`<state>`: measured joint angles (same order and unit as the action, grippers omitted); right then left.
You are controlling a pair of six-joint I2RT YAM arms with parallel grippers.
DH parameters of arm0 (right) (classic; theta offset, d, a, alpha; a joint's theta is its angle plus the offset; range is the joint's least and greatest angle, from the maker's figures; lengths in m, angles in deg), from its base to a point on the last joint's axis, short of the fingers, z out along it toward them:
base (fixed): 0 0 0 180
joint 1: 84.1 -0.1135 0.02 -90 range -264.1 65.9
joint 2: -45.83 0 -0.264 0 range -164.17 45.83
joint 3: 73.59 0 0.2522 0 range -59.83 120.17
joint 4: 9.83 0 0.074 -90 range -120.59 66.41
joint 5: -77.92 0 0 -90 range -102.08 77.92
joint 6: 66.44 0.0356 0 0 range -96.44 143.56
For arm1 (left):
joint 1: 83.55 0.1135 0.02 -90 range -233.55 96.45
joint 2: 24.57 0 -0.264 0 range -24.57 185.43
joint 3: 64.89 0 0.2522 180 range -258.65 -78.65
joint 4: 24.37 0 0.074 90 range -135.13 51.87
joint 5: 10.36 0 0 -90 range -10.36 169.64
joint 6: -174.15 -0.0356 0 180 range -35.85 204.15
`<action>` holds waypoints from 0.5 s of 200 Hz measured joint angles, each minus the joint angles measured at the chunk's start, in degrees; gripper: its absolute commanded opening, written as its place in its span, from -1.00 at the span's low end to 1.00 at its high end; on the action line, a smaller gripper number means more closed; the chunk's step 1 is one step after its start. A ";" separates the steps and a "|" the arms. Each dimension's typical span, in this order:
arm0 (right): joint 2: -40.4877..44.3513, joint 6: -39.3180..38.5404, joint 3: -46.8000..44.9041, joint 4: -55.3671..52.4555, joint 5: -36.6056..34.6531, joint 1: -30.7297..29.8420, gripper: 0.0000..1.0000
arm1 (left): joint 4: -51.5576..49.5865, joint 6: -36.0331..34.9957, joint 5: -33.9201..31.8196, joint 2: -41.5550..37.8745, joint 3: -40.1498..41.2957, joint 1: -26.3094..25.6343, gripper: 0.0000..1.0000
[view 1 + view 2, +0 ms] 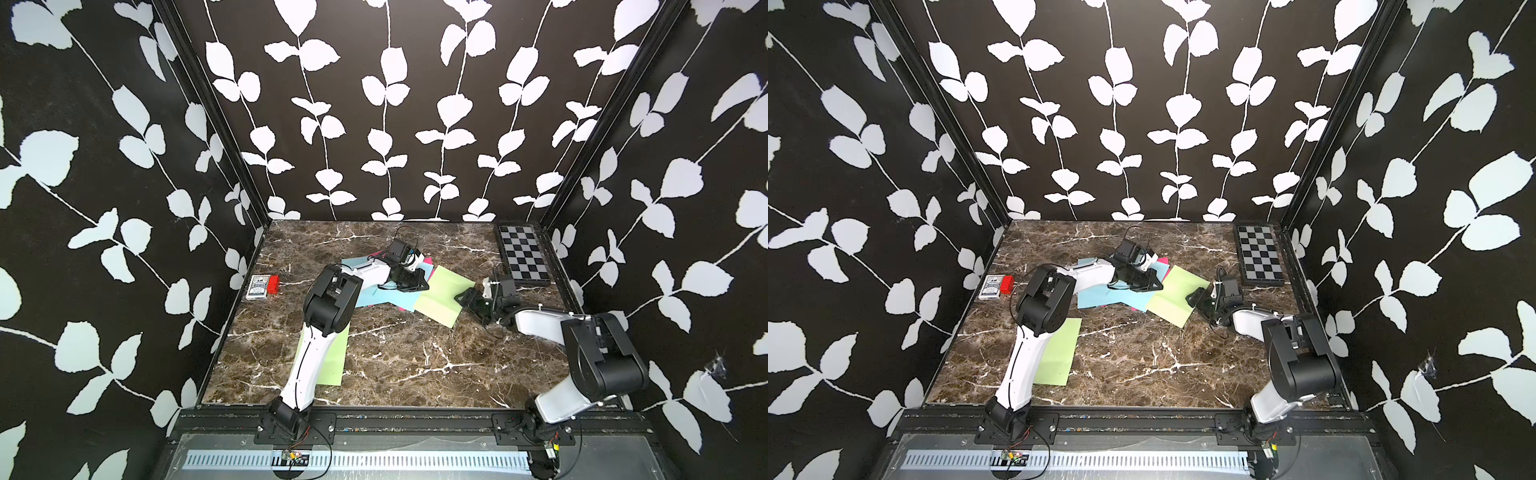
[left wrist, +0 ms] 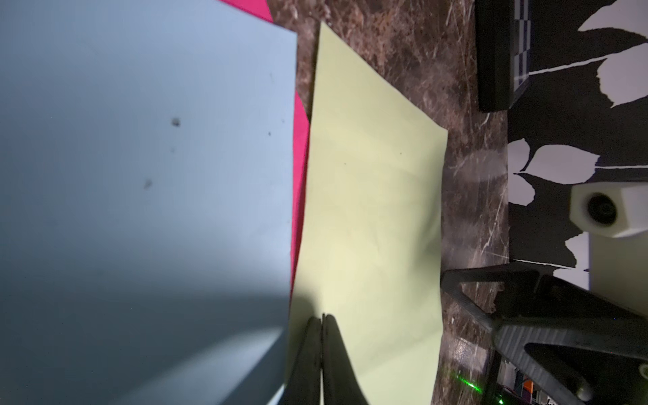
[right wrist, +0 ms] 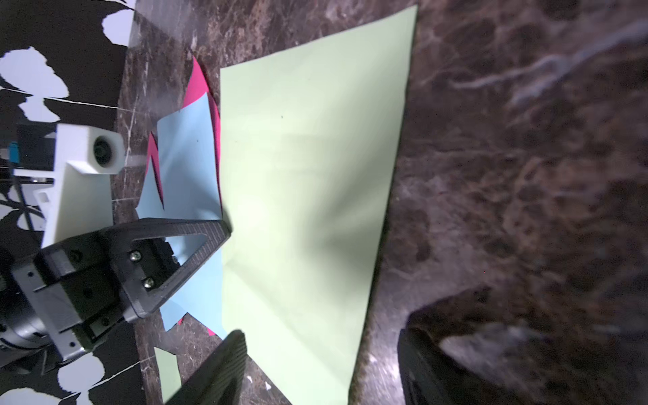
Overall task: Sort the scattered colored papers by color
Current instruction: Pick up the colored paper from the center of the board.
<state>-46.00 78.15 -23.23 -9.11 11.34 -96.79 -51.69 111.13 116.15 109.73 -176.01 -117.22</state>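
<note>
A loose pile of colored papers lies mid-table: light blue sheets, magenta pink sheets peeking out beneath, and a light green sheet on its right side. My left gripper is shut, pinching the green sheet's edge next to the blue one. The green paper puckers at that spot. My right gripper stands open astride the green sheet's opposite edge, holding nothing. Another green sheet lies flat at the front left, partly under my left arm.
A black-and-grey checkerboard lies at the back right corner, close behind my right gripper. A small card box with a red block sits by the left wall. Patterned walls enclose three sides of the marble table.
</note>
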 measured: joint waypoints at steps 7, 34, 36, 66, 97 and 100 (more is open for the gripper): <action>-0.70 0.59 -0.09 1.79 0.55 0.02 0.37 | -0.02 0.00 0.00 0.00 0.00 0.00 -0.84; -2.95 3.28 -1.03 8.37 2.69 0.20 0.36 | -0.07 -0.07 -0.02 0.02 0.00 0.00 -0.84; -3.08 3.50 -1.11 8.90 2.82 0.24 0.37 | -0.07 -0.07 -0.02 0.02 0.00 0.00 -0.84; -4.04 6.51 -3.04 14.84 3.87 0.68 0.36 | -0.07 -0.11 -0.02 0.07 0.00 0.00 -0.85; -4.13 9.18 -5.57 19.93 4.13 0.81 0.35 | -0.09 -0.20 -0.02 0.07 0.00 0.00 -0.86; -4.13 9.46 -5.88 20.48 4.17 0.81 0.35 | -0.09 -0.20 -0.02 0.07 0.00 0.00 -0.86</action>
<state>-50.13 87.61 -29.11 11.37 15.52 -95.98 -51.78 110.94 116.13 109.79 -176.01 -117.22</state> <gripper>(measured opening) 0.678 0.072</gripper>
